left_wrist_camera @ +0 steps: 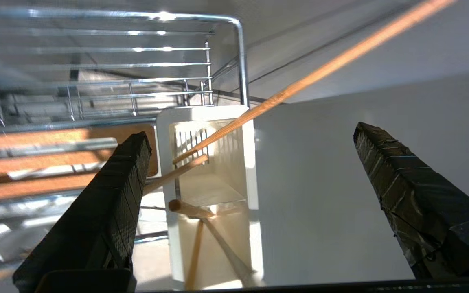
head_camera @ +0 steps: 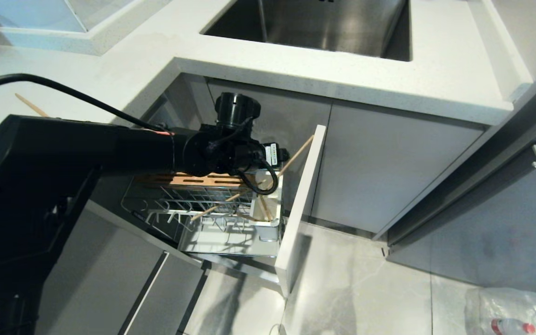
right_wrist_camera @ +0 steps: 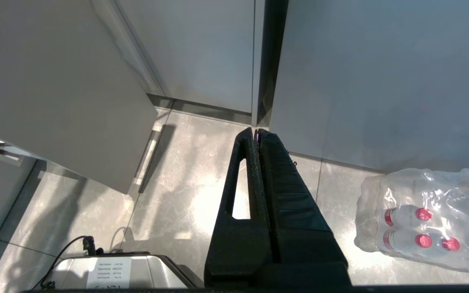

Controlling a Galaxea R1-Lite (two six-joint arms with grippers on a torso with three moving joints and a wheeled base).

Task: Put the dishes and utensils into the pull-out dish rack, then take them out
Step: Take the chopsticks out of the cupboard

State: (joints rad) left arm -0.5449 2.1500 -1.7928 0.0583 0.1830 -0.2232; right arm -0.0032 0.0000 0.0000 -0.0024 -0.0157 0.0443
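Chopsticks [left_wrist_camera: 226,126] lean in the rack's cup [left_wrist_camera: 214,195] under the wide-open left pincer [left_wrist_camera: 250,142].

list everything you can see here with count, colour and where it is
pull-out dish rack: one, chrome wire, drawn out below the counter
utensil cup: one, white, at the rack's end by the front panel
chopsticks: at least two in the cup, light wood; another on the counter
wooden strip: one, brown, along the rack
sink: one, steel, set in the white counter
bottle pack: one, clear wrap, red caps, on the floor
left end effector: black, open, above the cup
right end effector: black, shut, over the floor
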